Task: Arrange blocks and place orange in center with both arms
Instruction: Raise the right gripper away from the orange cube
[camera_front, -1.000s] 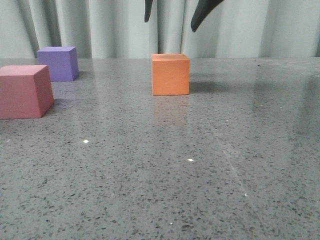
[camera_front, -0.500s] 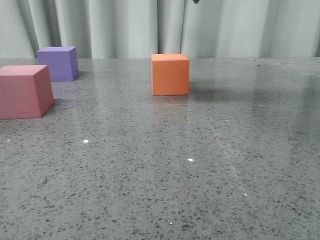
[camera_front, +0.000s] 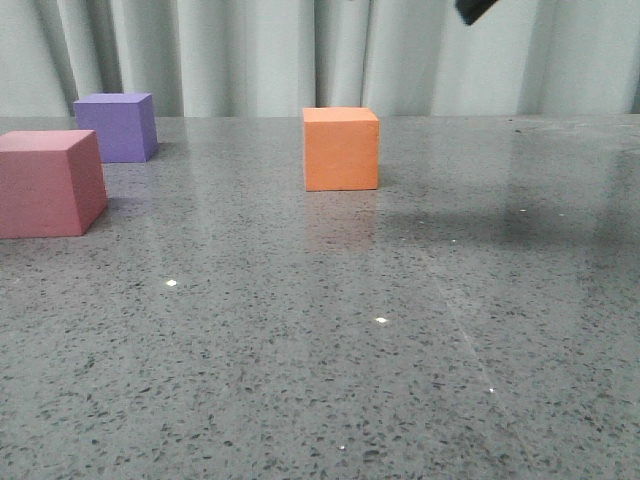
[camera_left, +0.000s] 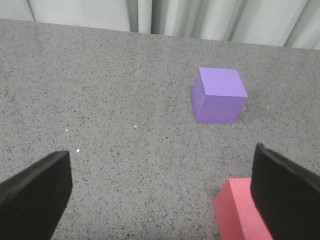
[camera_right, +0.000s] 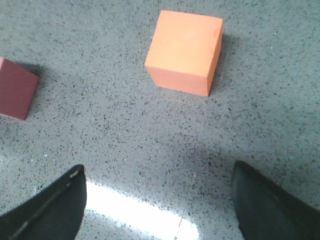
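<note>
The orange cube (camera_front: 341, 148) stands alone on the grey table, near the middle and towards the back; it also shows in the right wrist view (camera_right: 184, 51). The pink cube (camera_front: 48, 183) is at the left, with the purple cube (camera_front: 118, 126) behind it. My right gripper (camera_right: 159, 200) is open and empty, above and in front of the orange cube; only a dark tip (camera_front: 474, 9) shows at the top of the front view. My left gripper (camera_left: 162, 192) is open and empty above the table, with the pink cube (camera_left: 240, 210) beside one finger and the purple cube (camera_left: 219, 95) further off.
The speckled grey tabletop (camera_front: 400, 330) stretches to a pale curtain (camera_front: 250, 50) at the back. A bright reflection (camera_right: 140, 210) of a light lies on the table between my right fingers.
My right gripper has risen away from the orange cube and moved right, almost out of the front view. The cubes have not moved.
</note>
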